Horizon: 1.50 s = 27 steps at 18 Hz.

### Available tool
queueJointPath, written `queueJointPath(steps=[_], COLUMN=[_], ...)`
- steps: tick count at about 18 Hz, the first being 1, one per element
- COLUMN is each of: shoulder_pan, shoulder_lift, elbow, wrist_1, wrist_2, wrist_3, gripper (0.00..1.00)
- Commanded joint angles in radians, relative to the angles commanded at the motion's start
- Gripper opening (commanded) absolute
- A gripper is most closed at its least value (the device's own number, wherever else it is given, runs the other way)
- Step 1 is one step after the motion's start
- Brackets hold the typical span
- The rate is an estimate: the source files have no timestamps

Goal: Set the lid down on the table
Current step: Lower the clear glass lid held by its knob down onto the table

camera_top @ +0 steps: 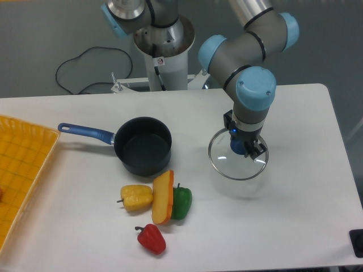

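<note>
The lid [227, 163] is a round clear glass disc with a thin metal rim and a blue centre knob. It is to the right of the pot, low over the white table [295, 215] with a shadow beneath it; I cannot tell if it touches. My gripper [243, 146] comes straight down from above and is shut on the lid's blue knob. The arm's wrist hides part of the knob and the lid's far edge.
A black saucepan [143, 145] with a blue handle stands open to the lid's left. A yellow pepper [136, 198], an orange block [163, 197], a green pepper [182, 202] and a red pepper [151, 238] lie in front of it. A yellow gridded tray [22, 170] is at the left edge.
</note>
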Motion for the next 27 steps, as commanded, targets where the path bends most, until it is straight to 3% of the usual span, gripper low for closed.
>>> queueJointPath(steps=[9, 17, 27], shoulder_pan=[-0.006, -0.031, -0.029], shoulder_lift=[-0.021, -0.098, -0.117], elbow=[-0.002, -0.005, -0.015], wrist_1=[0.017, 0.133, 0.138], wrist_2=[-0.005, -0.003, 0.009], wrist_3=[-0.003, -0.003, -0.005], gripper=[0.42, 0.42, 0.42])
